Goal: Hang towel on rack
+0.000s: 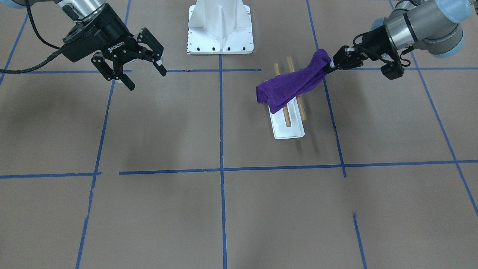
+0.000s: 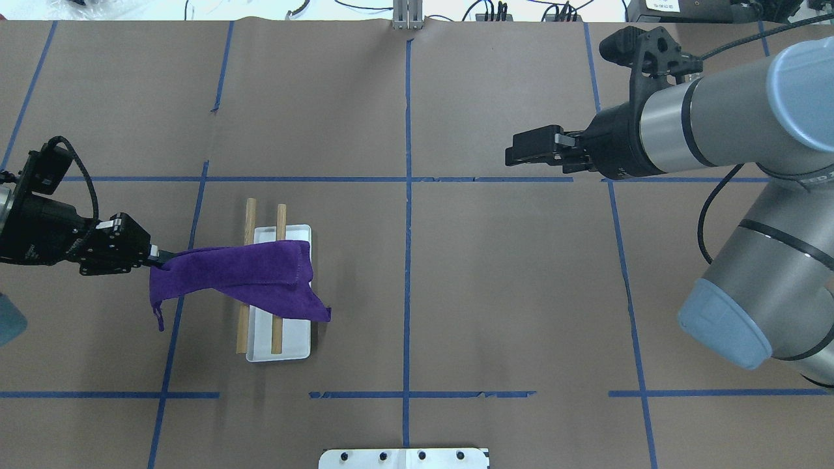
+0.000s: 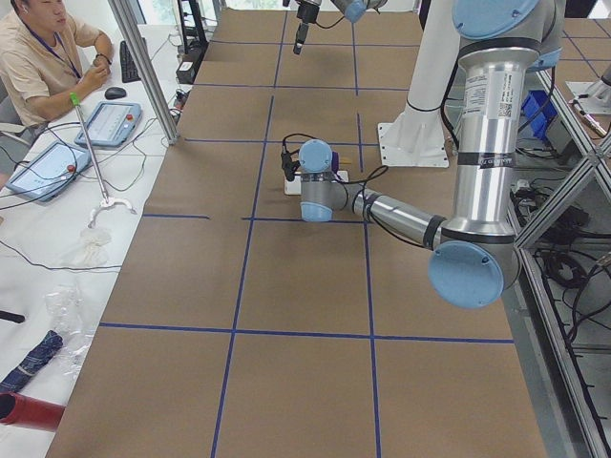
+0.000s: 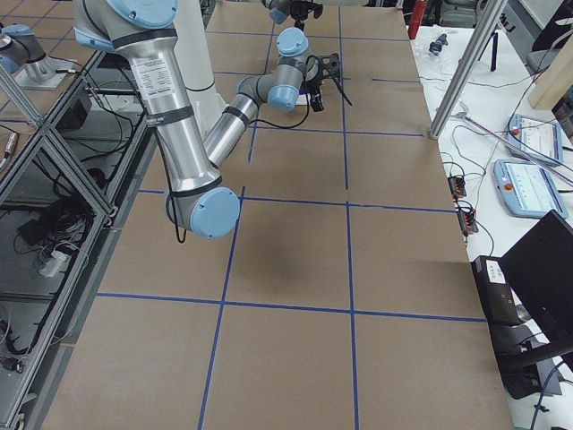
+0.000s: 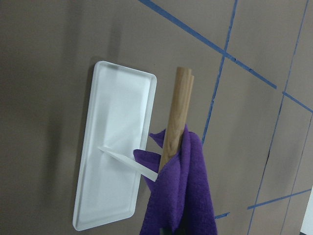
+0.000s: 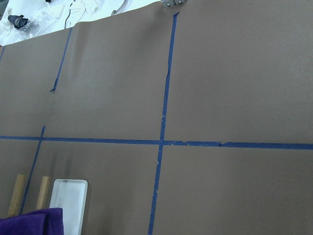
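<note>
Two black fingers of the left gripper (image 2: 158,256) are clenched on one end of the small, deep-purple cloth towel (image 2: 254,273). The pinch sits just outside the rack, on the side toward the desk's left end. From there the towel stretches across both light-brown wooden dowels (image 2: 249,218) of the small white-based rack (image 2: 296,233) and lies on top of them about midway along their length. Its free end droops past the inner dowel toward the desk's middle, over the flat white base (image 5: 112,147). A narrow tail of cloth trails down from near the pinch. In the left wrist view, folds of purple cloth hug the dowels above the base.

The rack stands in the left half of the desk, well in from the left end and from both long edges. The right gripper (image 1: 147,79) hangs above the right half with its jaws spread wide and gripping nothing, well apart from rack and towel. Between them lies a broad stretch of brown paper (image 2: 508,280) crossed by blue tape lines (image 2: 407,260). The large white metal pedestal (image 1: 220,30) sits at the middle of the robot-side edge, near the rack but not touching it.
</note>
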You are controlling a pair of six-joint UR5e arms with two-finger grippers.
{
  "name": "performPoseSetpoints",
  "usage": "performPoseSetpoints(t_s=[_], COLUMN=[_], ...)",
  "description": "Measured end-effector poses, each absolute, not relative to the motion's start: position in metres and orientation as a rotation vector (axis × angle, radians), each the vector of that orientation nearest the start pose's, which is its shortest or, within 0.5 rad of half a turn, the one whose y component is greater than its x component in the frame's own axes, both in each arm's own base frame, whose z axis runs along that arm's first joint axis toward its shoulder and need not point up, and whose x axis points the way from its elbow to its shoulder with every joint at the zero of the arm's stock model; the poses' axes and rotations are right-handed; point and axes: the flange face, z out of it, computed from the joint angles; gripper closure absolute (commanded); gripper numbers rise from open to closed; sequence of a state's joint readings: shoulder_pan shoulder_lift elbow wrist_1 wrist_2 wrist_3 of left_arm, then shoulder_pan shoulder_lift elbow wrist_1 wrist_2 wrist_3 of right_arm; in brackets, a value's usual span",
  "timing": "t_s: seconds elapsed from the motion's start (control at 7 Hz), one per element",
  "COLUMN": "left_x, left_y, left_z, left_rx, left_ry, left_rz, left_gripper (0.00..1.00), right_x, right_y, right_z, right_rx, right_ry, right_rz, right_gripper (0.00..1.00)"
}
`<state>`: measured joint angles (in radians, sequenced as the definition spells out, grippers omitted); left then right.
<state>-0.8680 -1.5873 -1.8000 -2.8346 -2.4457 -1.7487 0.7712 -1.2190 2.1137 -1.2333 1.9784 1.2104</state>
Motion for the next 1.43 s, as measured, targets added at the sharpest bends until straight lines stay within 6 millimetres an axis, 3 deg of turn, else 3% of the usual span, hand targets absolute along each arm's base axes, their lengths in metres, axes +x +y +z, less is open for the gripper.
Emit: performPoseSetpoints(t_s=[0.14, 0.29, 0.43, 0.71, 1.0, 1.29, 1.43], left_x=[0.252, 0.254, 0.256, 0.257, 0.235, 0.192, 0.161], left_y=[-0.388, -0.390, -0.393, -0.400, -0.416, -0.431, -0.434], left_z=[0.404, 0.410, 0.417, 0.430, 0.441, 0.475, 0.505], left_rx=[-0.179, -0.182, -0.187, -0.185, -0.143, 0.024, 0.149], left_ry=[1.514, 1.505, 1.494, 1.476, 1.465, 1.420, 1.367], left_rz=[-0.180, -0.190, -0.201, -0.234, -0.287, -0.246, -0.190], left_gripper=[0.98, 0.31, 0.00, 0.00, 0.00, 0.00, 0.00], right_x=[-0.300, -0.299, -0.297, -0.288, -0.262, -0.198, -0.157], right_y=[-0.424, -0.424, -0.425, -0.430, -0.441, -0.465, -0.481], right_z=[0.193, 0.193, 0.193, 0.204, 0.234, 0.296, 0.341], right_rx=[0.350, 0.351, 0.353, 0.348, 0.323, 0.326, 0.332], right_ry=[-1.210, -1.209, -1.209, -1.192, -1.150, -1.049, -0.985], right_rz=[0.106, 0.108, 0.110, 0.131, 0.168, 0.146, 0.107], right_gripper=[0.00, 0.00, 0.00, 0.00, 0.00, 0.00, 0.00])
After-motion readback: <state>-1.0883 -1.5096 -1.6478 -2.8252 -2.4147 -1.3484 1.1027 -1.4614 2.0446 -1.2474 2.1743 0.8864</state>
